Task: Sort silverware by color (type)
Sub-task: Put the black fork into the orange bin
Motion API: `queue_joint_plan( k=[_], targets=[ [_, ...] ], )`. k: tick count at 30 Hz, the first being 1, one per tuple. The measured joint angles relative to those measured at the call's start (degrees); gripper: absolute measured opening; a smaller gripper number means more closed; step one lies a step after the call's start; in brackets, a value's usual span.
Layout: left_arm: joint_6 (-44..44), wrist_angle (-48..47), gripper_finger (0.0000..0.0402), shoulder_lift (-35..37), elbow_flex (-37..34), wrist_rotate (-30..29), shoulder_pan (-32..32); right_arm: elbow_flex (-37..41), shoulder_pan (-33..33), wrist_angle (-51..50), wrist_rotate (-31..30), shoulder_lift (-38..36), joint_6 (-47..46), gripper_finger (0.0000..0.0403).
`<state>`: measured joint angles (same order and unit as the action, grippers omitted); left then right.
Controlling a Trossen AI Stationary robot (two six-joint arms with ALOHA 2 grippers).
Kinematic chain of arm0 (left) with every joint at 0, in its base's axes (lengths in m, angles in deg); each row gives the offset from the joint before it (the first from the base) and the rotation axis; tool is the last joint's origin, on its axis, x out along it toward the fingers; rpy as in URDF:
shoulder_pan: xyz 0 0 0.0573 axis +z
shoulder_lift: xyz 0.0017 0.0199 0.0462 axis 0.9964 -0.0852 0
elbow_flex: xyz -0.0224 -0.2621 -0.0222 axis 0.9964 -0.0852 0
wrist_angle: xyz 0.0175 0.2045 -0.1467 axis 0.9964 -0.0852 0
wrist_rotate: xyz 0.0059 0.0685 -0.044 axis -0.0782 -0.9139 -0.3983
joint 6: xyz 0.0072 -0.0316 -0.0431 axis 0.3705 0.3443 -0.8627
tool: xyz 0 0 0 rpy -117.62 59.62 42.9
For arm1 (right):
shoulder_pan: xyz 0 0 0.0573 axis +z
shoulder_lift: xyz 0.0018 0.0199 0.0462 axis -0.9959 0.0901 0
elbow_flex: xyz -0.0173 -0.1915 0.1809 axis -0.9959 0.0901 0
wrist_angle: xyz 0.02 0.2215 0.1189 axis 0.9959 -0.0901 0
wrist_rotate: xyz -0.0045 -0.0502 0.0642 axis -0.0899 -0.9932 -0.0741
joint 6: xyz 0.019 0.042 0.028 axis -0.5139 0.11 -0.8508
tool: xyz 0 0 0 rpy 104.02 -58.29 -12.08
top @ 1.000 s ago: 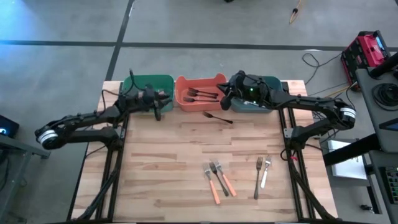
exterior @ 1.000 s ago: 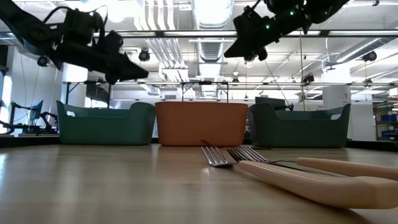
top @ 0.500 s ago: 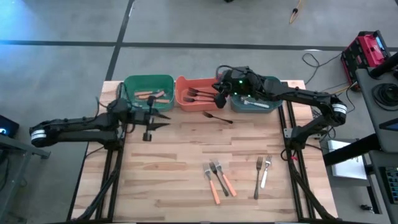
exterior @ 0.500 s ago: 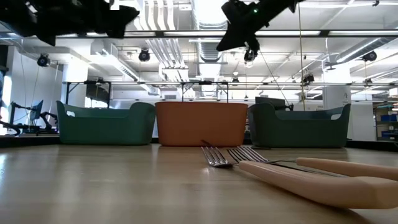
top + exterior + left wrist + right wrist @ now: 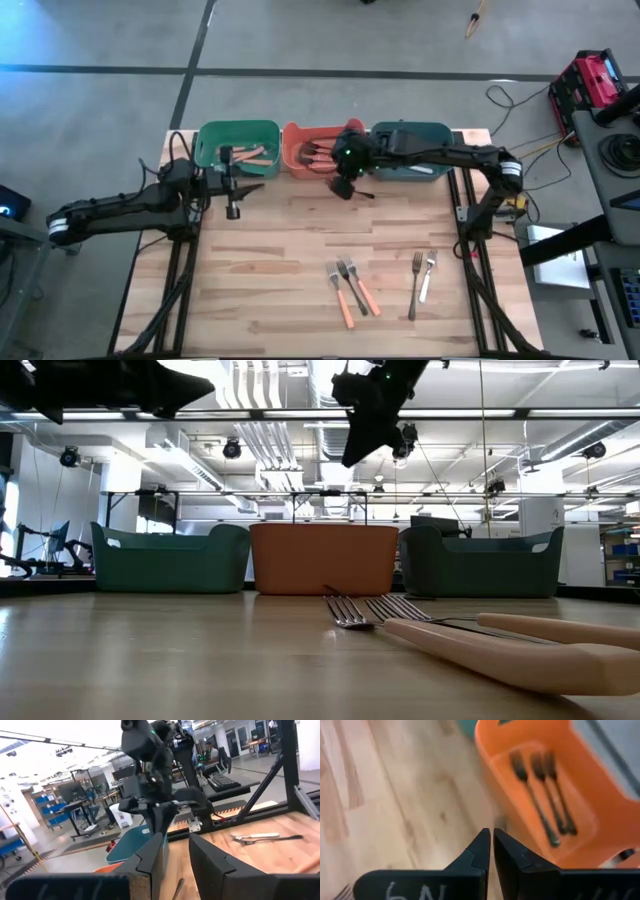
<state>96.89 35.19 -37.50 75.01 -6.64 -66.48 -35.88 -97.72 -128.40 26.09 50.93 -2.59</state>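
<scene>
The right gripper (image 5: pixel 343 186) hangs pinched nearly closed and empty above the table's far edge; the dark fork (image 5: pixel 352 188) lies on the wood just beside and beneath it, in front of the orange bin (image 5: pixel 292 150). That fork's long axis runs roughly along the bin row, slightly slanted; which end bears tines I cannot tell. The left gripper (image 5: pixel 234 197), slightly parted and empty, is farther off, near the green bin (image 5: pixel 205 135); the right seems likelier to take it.

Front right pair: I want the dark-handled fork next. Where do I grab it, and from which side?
Grip the dark-handled fork at its handle end nearest the front edge, from straight above. It lies flat, tines toward the bins, and that end reaches past the white-handled fork close beside it, likely leaving finger room.
</scene>
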Motion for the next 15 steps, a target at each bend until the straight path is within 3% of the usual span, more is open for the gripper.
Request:
queue_joint_plan(
  k=[9,15],
  targets=[
    [-3.47,0.15,0.0078,-0.82,0.00,-0.35,0.00,1.78,3.78,-10.38,3.92,1.23,-8.94,0.0013],
    [-6.56,0.13,0.0078,-2.41,0.00,-0.43,0.00,7.62,5.70,-8.61,3.90,1.23,-11.79,0.0013]
  ],
)
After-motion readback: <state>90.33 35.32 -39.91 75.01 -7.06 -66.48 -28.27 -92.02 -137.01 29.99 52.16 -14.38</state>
